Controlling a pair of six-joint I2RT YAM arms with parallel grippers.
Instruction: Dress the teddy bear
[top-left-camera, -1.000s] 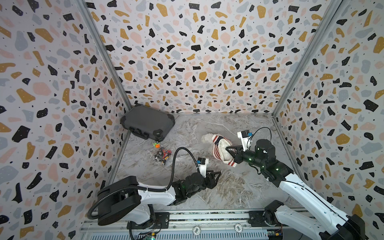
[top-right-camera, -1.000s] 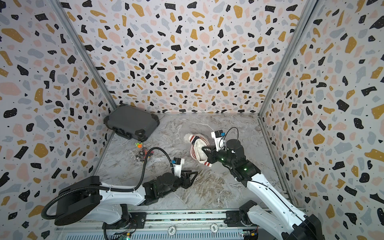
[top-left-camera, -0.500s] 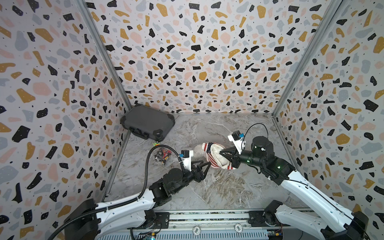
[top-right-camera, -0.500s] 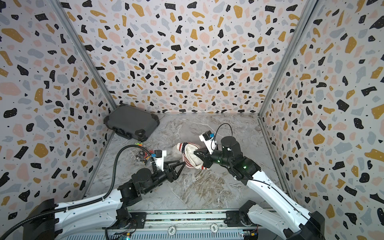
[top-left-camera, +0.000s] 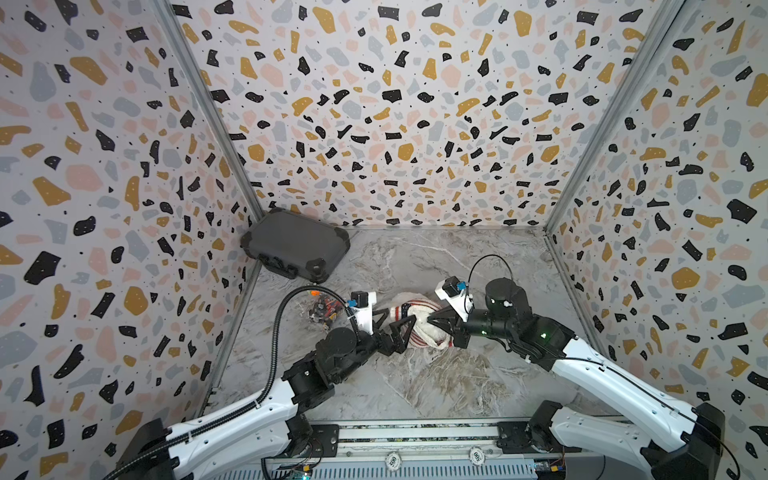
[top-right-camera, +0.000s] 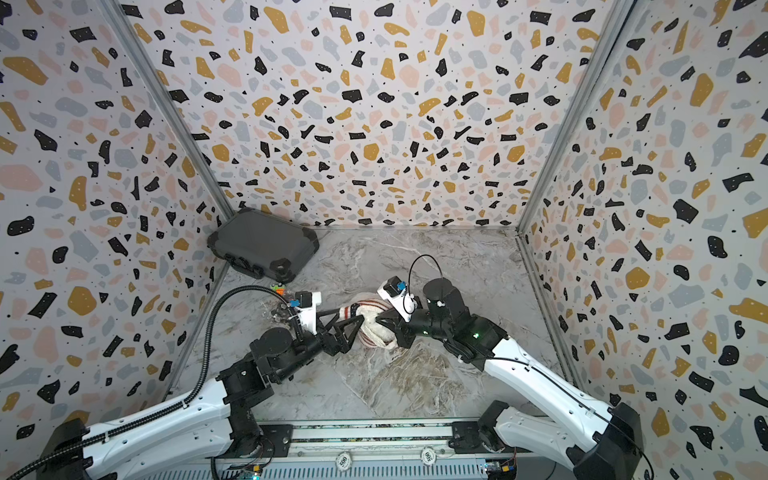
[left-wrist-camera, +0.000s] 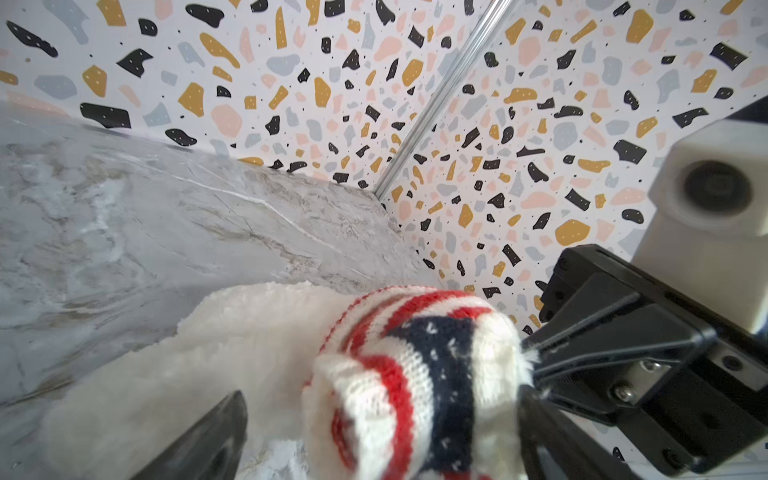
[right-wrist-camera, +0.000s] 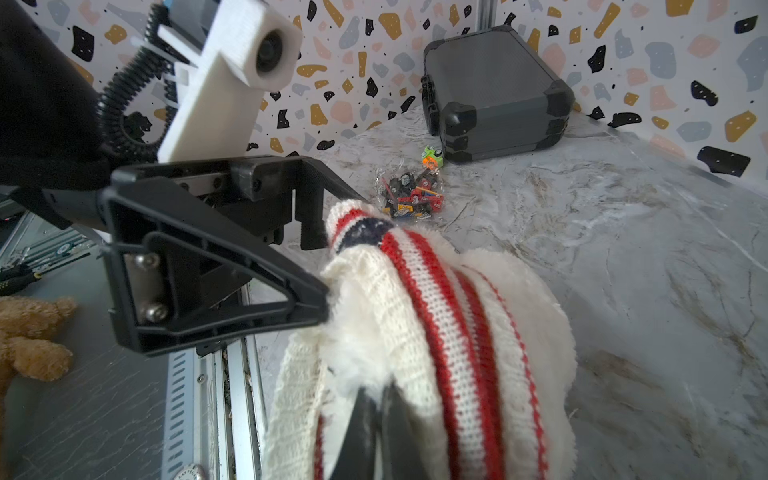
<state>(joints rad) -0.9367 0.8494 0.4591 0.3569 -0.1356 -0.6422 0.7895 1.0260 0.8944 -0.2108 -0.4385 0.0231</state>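
Note:
The teddy bear (top-left-camera: 424, 330) (right-wrist-camera: 523, 291), fluffy and white, is held up over mid-floor with the red-and-white striped sweater (top-left-camera: 406, 308) (left-wrist-camera: 415, 365) bunched over one end. My left gripper (top-left-camera: 401, 318) (left-wrist-camera: 374, 436) is open wide and straddles that sweater-covered end; one of its fingers (right-wrist-camera: 232, 286) touches the white fur. From the opposite side my right gripper (top-left-camera: 431, 320) (right-wrist-camera: 374, 424) is shut, its tips buried in the bear's fur at the sweater's opening. Both top views show the two grippers meeting at the bear (top-right-camera: 374, 332). The bear's face is hidden.
A dark hard case (top-left-camera: 295, 247) sits in the back left corner. A clear bag of small coloured bricks (top-left-camera: 324, 309) lies just left of the left gripper. A brown plush toy (right-wrist-camera: 29, 336) lies outside the cell past the front rail (top-left-camera: 415, 432).
My left arm has reached forward from the front of the floor to the bear and its jaws have spread wide. The right gripper has carried the bear a little to the left.

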